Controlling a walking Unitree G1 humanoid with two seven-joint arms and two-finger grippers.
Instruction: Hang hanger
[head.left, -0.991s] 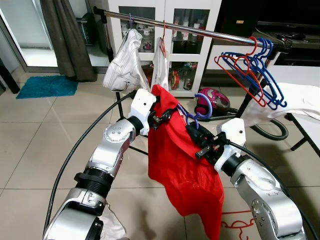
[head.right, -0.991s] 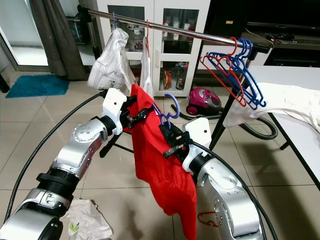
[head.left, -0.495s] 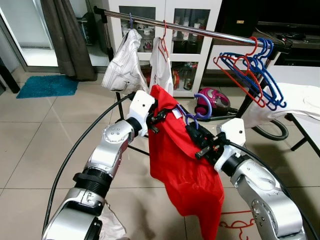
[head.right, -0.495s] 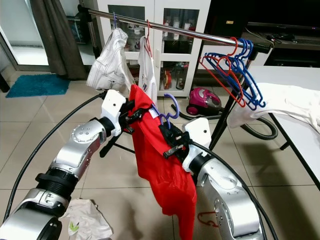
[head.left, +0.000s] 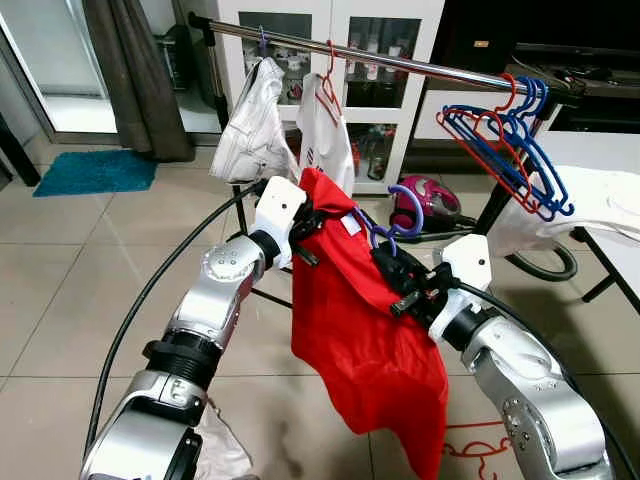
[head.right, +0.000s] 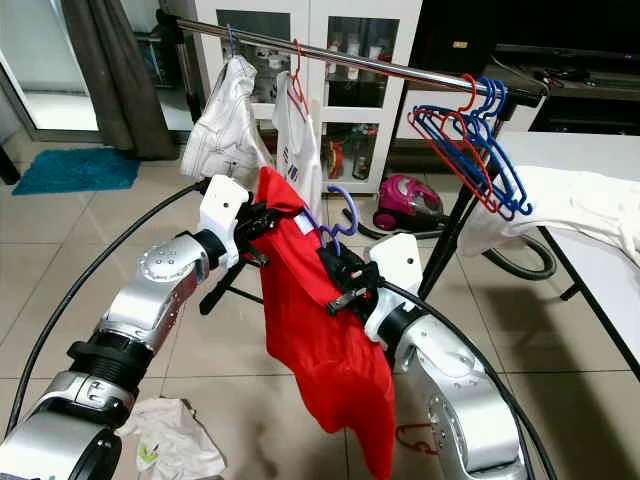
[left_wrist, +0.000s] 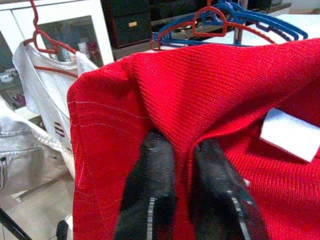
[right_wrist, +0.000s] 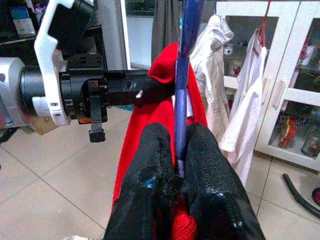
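1. Since a second ago the rail and its hanging clothes sit slightly differently in the head views; the clothes swing, and the red knitted garment (head.left: 370, 330) stays where it was.
2. We judge the hanging step pending: the purple plastic hanger (head.left: 385, 225) remains well below the chrome clothes rail (head.left: 400, 62).
3. The left gripper (left_wrist: 185, 165) is clenched on the garment's shoulder fold.
4. The right gripper (right_wrist: 180, 170) clamps the hanger's neck.
5. The hanger's arms are hidden under fabric.

On the clothes rail (head.left: 400, 62), a bare stretch lies open between the white shirt on its red hanger (head.left: 326, 130) and the bunched red and blue hangers (head.left: 505, 135); white jeans (head.left: 255, 130) crowd the left end.
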